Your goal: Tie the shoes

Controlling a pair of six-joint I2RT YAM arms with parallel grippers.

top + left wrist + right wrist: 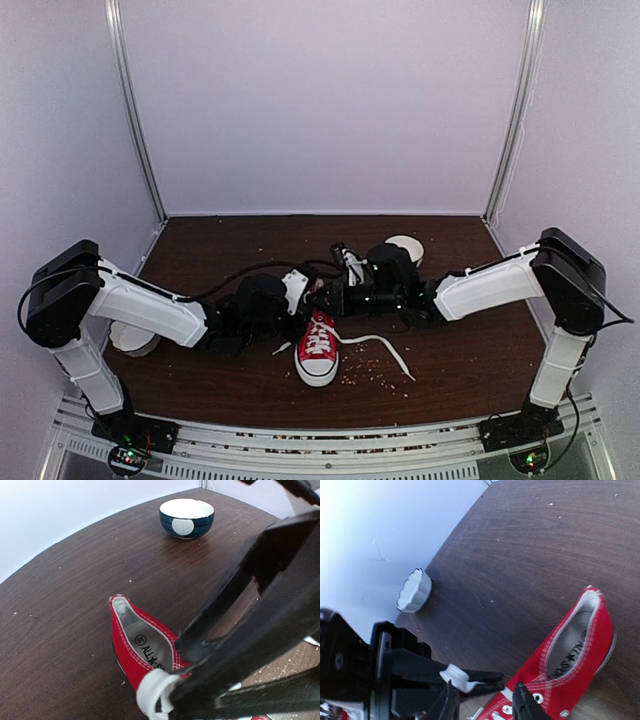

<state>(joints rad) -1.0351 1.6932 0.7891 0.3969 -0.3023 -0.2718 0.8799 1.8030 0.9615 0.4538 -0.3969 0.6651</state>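
The red sneaker [317, 348] lies mid-table, white toe cap toward the arms. One white lace [385, 350] trails to its right. My left gripper [303, 293] is at the shoe's heel end, shut on a fold of the other white lace [152, 692] beside the shoe's opening [145, 647]. My right gripper [340, 288] faces it from the right. In the right wrist view my right gripper [485, 694] is open, with its fingers either side of the left gripper's fingertips [485, 676] and the pinched lace [455, 676], above the shoe's eyelets [538, 698].
A blue bowl with a white inside [186, 516] stands at the back behind the right arm [405, 248]. A white fluted bowl [414, 591] sits at the left under the left arm [135, 340]. Crumbs lie on the brown table [380, 375]. White walls enclose the table.
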